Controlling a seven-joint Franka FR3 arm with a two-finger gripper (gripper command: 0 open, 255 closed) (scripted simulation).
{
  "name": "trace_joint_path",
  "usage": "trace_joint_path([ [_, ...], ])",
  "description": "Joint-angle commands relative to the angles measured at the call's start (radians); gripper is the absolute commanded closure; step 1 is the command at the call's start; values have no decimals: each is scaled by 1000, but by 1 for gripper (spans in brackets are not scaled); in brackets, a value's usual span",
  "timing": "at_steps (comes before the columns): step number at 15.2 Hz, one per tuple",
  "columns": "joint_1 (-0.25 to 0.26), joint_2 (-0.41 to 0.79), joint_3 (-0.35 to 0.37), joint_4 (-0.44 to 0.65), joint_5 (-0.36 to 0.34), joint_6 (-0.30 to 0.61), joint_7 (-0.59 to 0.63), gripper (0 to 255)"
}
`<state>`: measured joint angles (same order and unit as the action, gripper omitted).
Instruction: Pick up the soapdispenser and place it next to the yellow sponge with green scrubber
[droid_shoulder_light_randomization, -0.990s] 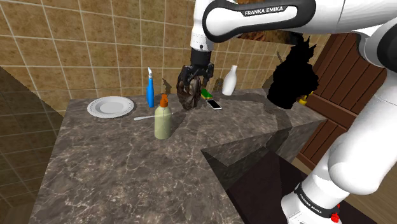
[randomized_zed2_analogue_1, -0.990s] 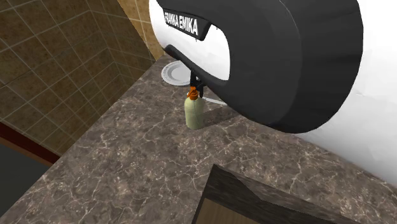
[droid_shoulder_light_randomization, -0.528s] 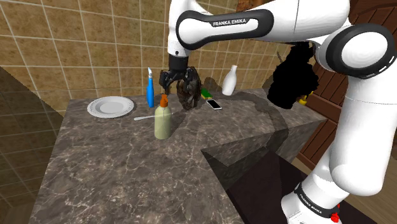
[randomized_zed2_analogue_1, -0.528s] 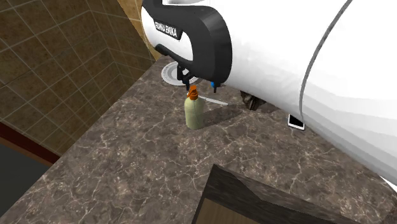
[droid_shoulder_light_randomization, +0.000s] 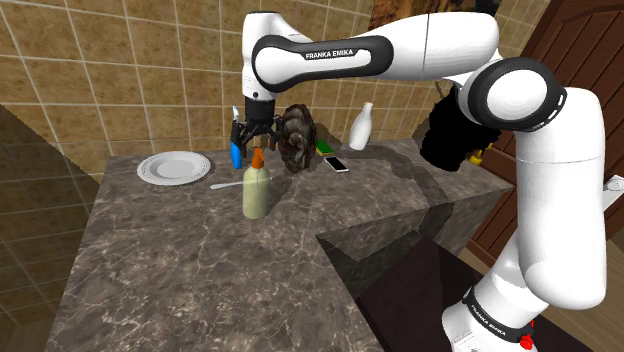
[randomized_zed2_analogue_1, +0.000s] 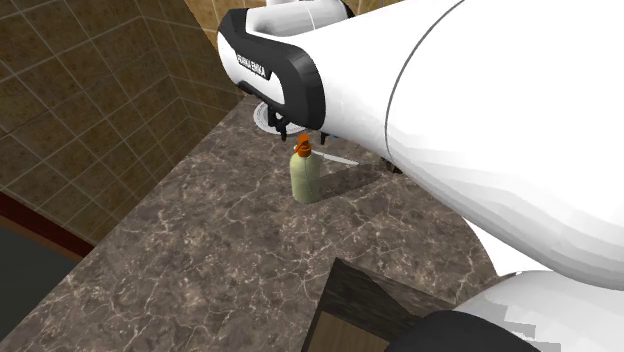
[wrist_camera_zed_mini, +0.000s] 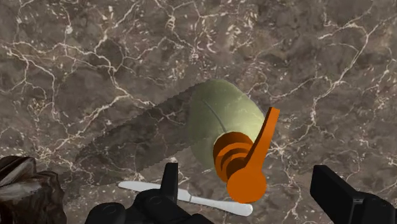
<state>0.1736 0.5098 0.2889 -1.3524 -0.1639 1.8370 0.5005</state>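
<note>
Hidden: in the shoulder view we find the blue spray bottle (droid_shoulder_light_randomization: 236, 155) partly behind the gripper (droid_shoulder_light_randomization: 255, 138). The green sponge (droid_shoulder_light_randomization: 325, 146) is half behind a dark lump (droid_shoulder_light_randomization: 297, 138) we cannot name.
Surface: we see a dark veined marble counter (droid_shoulder_light_randomization: 180, 260) against tan tiled walls (droid_shoulder_light_randomization: 100, 70), with a white plate (droid_shoulder_light_randomization: 175, 167) at the left.
Soap dispenser (droid_shoulder_light_randomization: 256, 192): olive body with an orange pump, standing upright mid-counter.
Gripper: we see its fingers spread either side of the pump, gripping nothing.
</note>
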Motion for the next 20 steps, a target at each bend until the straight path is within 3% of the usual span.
trace_joint_path([
  [1,-1,8,-2,-14,-2,23,0,0],
  [11,-3,14,-3,-40,-5,54,2,0],
  [12,-3,14,-3,-40,-5,54,2,255],
  [20,-3,14,-3,-40,-5,54,2,255],
])
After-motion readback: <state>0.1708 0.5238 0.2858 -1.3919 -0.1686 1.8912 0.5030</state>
